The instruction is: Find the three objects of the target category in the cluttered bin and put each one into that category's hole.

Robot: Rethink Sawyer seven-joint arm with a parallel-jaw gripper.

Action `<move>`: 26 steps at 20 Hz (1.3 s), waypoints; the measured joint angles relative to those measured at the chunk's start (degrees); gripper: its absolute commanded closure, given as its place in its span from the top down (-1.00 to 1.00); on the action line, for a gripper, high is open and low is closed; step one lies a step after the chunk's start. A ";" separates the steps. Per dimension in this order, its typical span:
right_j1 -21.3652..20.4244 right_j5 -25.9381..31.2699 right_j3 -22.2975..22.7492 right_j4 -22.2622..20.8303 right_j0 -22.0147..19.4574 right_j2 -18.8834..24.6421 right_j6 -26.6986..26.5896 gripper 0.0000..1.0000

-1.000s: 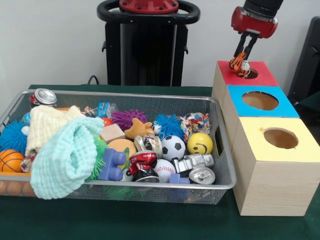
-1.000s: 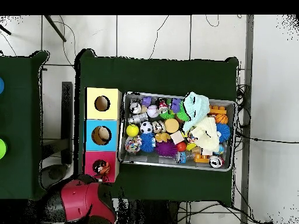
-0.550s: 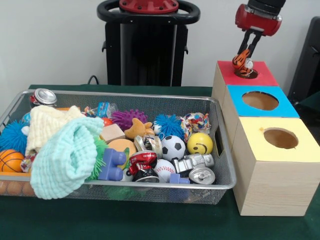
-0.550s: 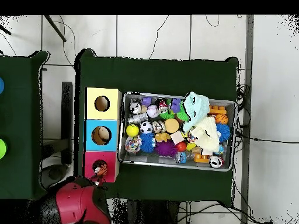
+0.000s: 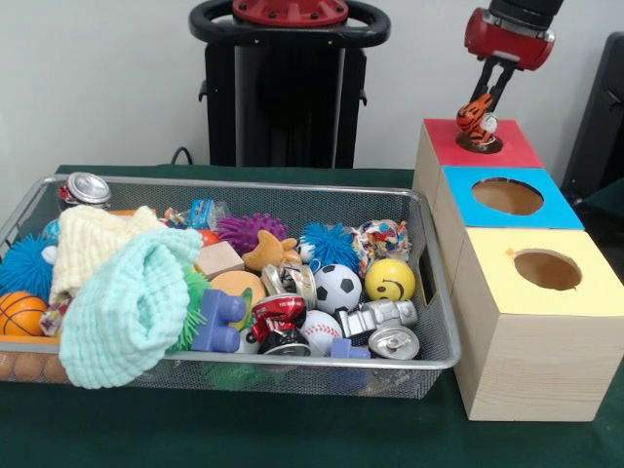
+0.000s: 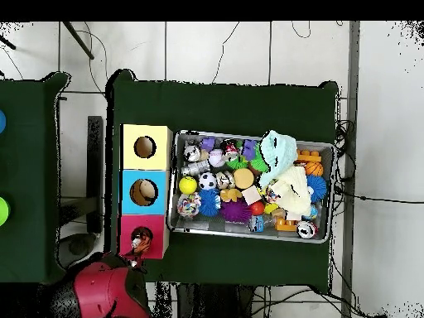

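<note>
My hand (image 5: pixel 485 97): clamped on one striped toy (image 5: pixel 475 119), over red box (image 5: pixel 507 146).
Boxes: three, one hole each.
Bin (image 5: pixel 436 322): one.

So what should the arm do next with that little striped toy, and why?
Probably open and let go. The gripper holds the orange striped toy just over the hole in the red box, so it would likely fall in. The overhead view also places the toy at that hole.
</note>
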 measured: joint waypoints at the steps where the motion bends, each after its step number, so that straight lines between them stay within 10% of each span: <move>1: 0.44 0.01 0.01 0.12 0.14 -0.22 0.12 -1.00; 26: 2.80 2.81 -2.31 1.39 1.46 -2.15 0.13 -1.00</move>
